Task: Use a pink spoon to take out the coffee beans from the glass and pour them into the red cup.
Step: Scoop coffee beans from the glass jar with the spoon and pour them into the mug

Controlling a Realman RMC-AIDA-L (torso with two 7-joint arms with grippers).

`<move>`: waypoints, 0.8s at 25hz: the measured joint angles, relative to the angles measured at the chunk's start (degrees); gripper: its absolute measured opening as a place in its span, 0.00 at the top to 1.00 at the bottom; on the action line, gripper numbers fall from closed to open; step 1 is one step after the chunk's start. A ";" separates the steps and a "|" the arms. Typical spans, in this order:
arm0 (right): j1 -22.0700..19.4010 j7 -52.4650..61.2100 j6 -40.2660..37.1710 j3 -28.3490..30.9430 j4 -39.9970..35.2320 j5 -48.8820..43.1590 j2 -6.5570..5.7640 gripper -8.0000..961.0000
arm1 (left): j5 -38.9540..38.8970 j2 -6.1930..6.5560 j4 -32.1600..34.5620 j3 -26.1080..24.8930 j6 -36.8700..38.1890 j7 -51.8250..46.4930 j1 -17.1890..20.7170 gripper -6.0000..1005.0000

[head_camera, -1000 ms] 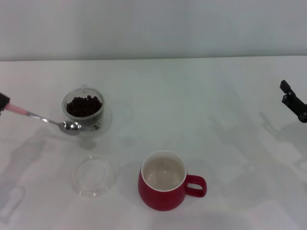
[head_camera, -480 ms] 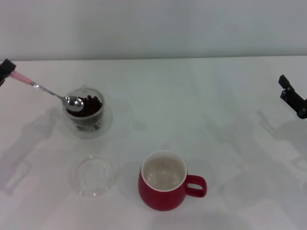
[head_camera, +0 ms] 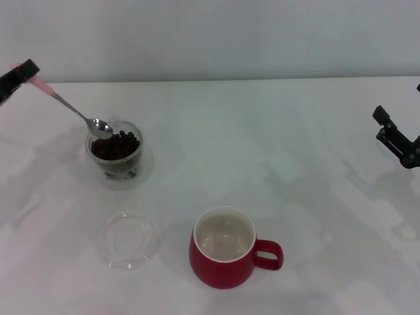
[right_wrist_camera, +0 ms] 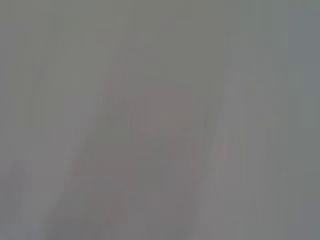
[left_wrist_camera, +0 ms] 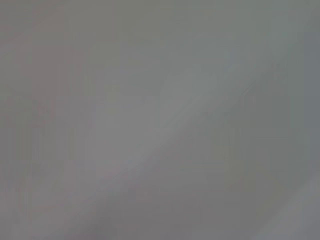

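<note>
Head view, upper left of the frame: the left gripper (head_camera: 25, 72) sits at the frame edge, its jaws pinching the pale-pink handle end of the pink spoon (head_camera: 73, 109). The spoon slopes down and to the right from the gripper; its silver bowl hangs at the rear left rim of the glass (head_camera: 115, 152), just above the coffee beans (head_camera: 117, 145). Whether the bowl touches the beans or the rim cannot be told. No beans are discernible in the spoon bowl.

The glass stands upright on the white surface (head_camera: 262, 144) at left of centre, holding a dark heap of beans.

Lower left: a flat clear glass dish (head_camera: 128, 239) lies on the surface, apart from the glass.

Lower centre: the red cup (head_camera: 226, 256) stands upright, handle pointing right, its white inside holding no beans.

Right edge, mid-height: the right gripper (head_camera: 396, 138) hangs above the surface, well apart from all vessels, jaws spread and holding nothing.

Both wrist views show only a featureless grey blur.
</note>
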 joint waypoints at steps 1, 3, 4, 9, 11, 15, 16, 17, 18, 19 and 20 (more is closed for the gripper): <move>-0.03 0.21 -0.04 -0.31 0.01 -0.01 0.03 0.13 | 0.83 0.15 0.12 0.01 0.91 -0.42 -0.64 0.87; -0.05 0.47 -0.06 -0.71 0.05 -0.01 0.05 0.13 | 3.00 0.24 0.60 0.01 2.96 -1.24 -1.99 0.87; -0.05 0.50 -0.06 -0.84 0.11 -0.02 0.05 0.13 | 4.26 0.20 0.86 0.00 4.19 -1.69 -2.71 0.87; -0.01 0.59 -0.07 -0.95 0.74 -0.02 0.06 0.13 | 9.29 -0.24 1.10 -0.02 8.79 -3.59 -5.72 0.87; 0.01 1.00 -0.08 -0.96 0.74 -0.02 0.06 0.13 | 10.67 -0.34 0.93 -0.02 10.01 -4.11 -6.56 0.87; -0.01 1.71 -0.41 -0.99 0.75 -0.03 0.06 0.13 | 12.88 -0.94 1.04 -0.02 12.47 -4.41 -7.25 0.87; -0.04 1.73 -0.50 -1.12 0.77 -0.05 0.06 0.13 | 13.17 -1.08 1.11 -0.02 12.90 -4.40 -7.28 0.87; -0.06 1.74 -0.52 -1.40 0.81 -0.07 0.06 0.13 | 13.30 -1.23 1.14 -0.02 13.49 -4.39 -7.36 0.87; -0.07 1.74 -0.53 -1.73 0.83 -0.07 0.06 0.13 | 13.31 -1.31 1.14 -0.02 13.59 -4.37 -7.38 0.87; -0.06 1.75 -0.53 -2.04 0.84 -0.08 0.06 0.13 | 13.33 -1.49 1.14 -0.01 13.87 -4.31 -7.41 0.87; -0.07 1.76 -0.53 -2.25 0.85 -0.09 0.06 0.13 | 13.37 -1.70 1.14 -0.03 14.24 -4.23 -7.44 0.87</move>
